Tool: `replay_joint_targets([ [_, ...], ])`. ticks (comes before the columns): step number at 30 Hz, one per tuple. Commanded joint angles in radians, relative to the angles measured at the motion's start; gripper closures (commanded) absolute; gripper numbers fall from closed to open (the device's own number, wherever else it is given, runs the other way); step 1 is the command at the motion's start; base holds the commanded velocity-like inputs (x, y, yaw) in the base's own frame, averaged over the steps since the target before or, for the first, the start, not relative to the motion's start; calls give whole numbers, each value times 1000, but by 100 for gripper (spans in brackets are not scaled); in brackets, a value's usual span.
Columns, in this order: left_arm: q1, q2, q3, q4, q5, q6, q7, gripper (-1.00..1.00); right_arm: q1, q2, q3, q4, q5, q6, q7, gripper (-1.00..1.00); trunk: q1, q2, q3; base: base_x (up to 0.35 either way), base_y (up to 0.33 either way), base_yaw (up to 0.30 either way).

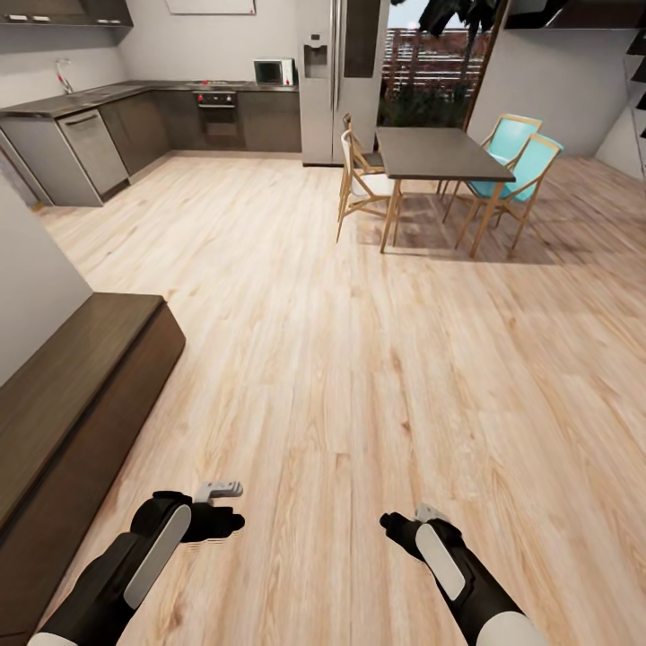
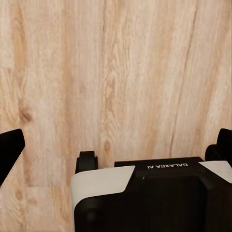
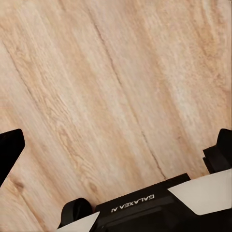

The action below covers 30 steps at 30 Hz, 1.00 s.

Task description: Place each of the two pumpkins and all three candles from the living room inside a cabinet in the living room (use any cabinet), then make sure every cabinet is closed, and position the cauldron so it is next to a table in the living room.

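The long, low dark-brown cabinet point(image 1: 72, 377) runs along the wall at the left of the head view, its front face flush with nothing pulled out. Both pumpkins, the candles and the cauldron are out of view. My left gripper point(image 1: 220, 508) hangs low over bare wood floor just right of the cabinet's near end. It is open, with one black finger point(image 2: 9, 151) far from the other. My right gripper point(image 1: 405, 520) hovers over the floor further right, also open and holding nothing, its fingers point(image 3: 8, 152) spread wide.
A dark dining table point(image 1: 440, 152) stands at the back right with two wooden chairs point(image 1: 361, 178) and two turquoise chairs point(image 1: 522, 154). Grey kitchen units point(image 1: 90, 148) and a fridge point(image 1: 341, 81) line the far wall. Wide wood floor point(image 1: 359, 359) lies between.
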Motion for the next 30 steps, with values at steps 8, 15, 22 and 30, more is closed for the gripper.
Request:
replay_joint_targets([
  [8, -1, 1, -2, -1, 10, 1, 13, -100, 0, -1, 3, 8, -10, -17, -9, -100, 1, -1, -1, 336, 0, 0],
  [15, -1, 0, -3, -1, 10, -1, 15, -100, 0, -1, 3, 8, -10, -17, -9, -100, 1, -1, 3, 336, -43, 0],
  [22, -1, -7, -3, -1, 6, -1, 15, -100, 0, -1, 3, 8, -10, -17, -9, -100, 1, -1, 13, 320, -149, 0],
  [30, -1, -9, -2, -1, 4, -1, 16, -100, 0, -1, 3, 8, -10, -17, -9, -100, 1, -1, 26, 309, -130, 0],
])
